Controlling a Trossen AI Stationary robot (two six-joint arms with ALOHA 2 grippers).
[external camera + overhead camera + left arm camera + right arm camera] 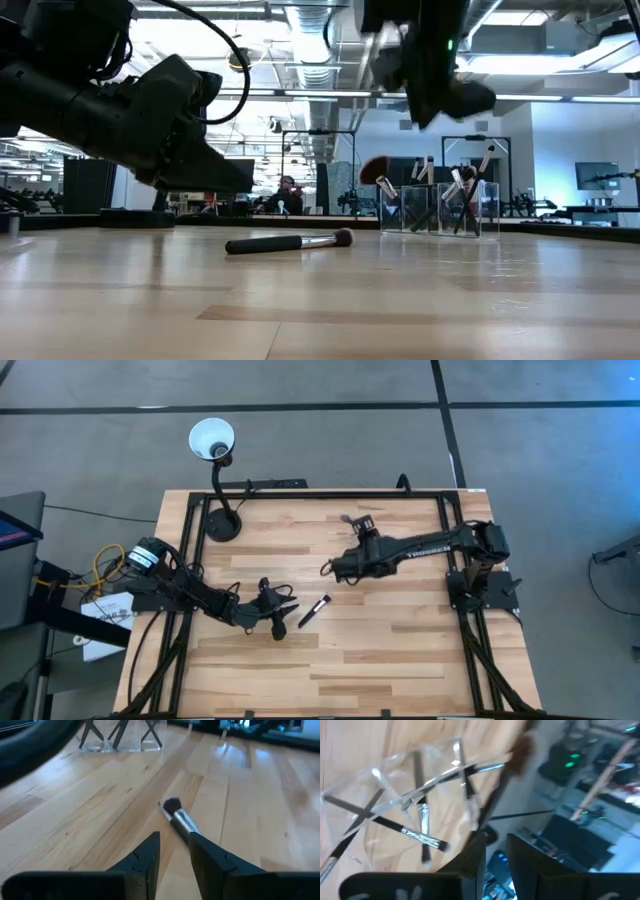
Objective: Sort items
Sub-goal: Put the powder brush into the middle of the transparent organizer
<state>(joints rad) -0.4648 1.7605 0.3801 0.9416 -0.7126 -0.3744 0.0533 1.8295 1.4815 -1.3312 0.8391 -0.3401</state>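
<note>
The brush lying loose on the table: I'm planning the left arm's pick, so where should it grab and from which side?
Grip the brush mid-handle, on the thin dark part behind the silvery ferrule, coming down from above with the fingers straddling it crosswise. It lies flat, alone on bare wood, so both sides are free. The left gripper already sits near the handle end, narrowly parted.

Around my workspace: lamp, clear holder, bare wood

I see a black gooseneck lamp (216, 480) with a white shade standing at the far left corner of the wooden table (400, 640), its round base on the boards. A small clear plastic holder (438, 208) sits toward the far edge. Beyond the table, a person (287, 195) sits in the room behind.
</note>
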